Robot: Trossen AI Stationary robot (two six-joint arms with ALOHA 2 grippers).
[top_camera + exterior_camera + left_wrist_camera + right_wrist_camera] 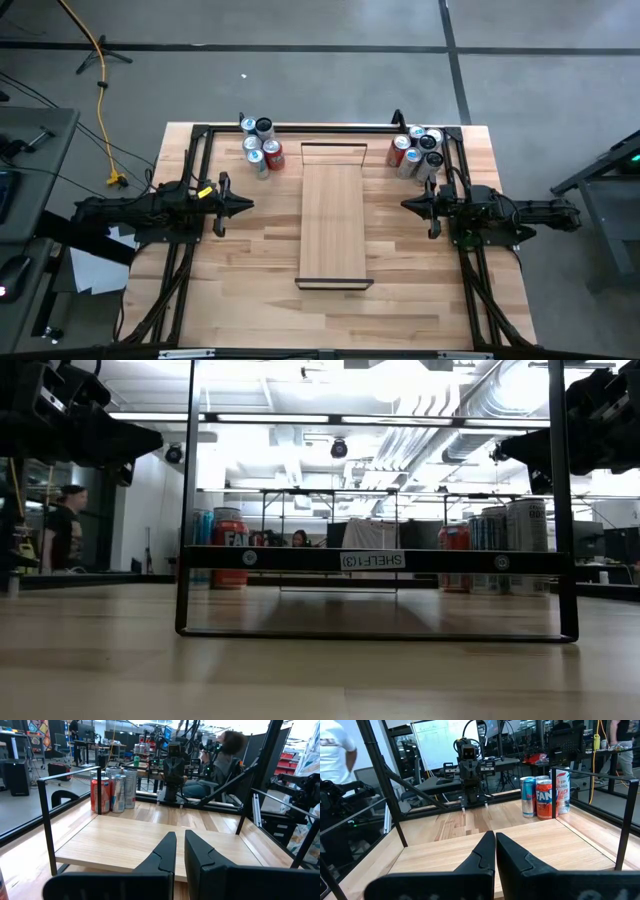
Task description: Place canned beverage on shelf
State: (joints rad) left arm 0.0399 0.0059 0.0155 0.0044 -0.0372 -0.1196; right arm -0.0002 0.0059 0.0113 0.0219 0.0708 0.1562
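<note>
The shelf (333,225), a long pale wooden plank with dark metal frames at its near and far ends, stands mid-table on those frames. One cluster of canned beverages (261,146) stands upright on the tabletop at the far left, another cluster (417,150) at the far right. My left gripper (247,205) hovers shut left of the shelf and points at it. My right gripper (407,205) hovers shut on the shelf's right side, facing it. The left wrist view shows the plank (150,845) past my shut fingers (180,834). The right wrist view shows the same (495,835).
A black rail frame (330,127) runs along the table's far edge and down both sides. Bare tabletop (250,270) lies between the arms and the shelf. In the low view, the shelf's near end frame (370,560) bears a label. A person (65,530) stands in the room beyond.
</note>
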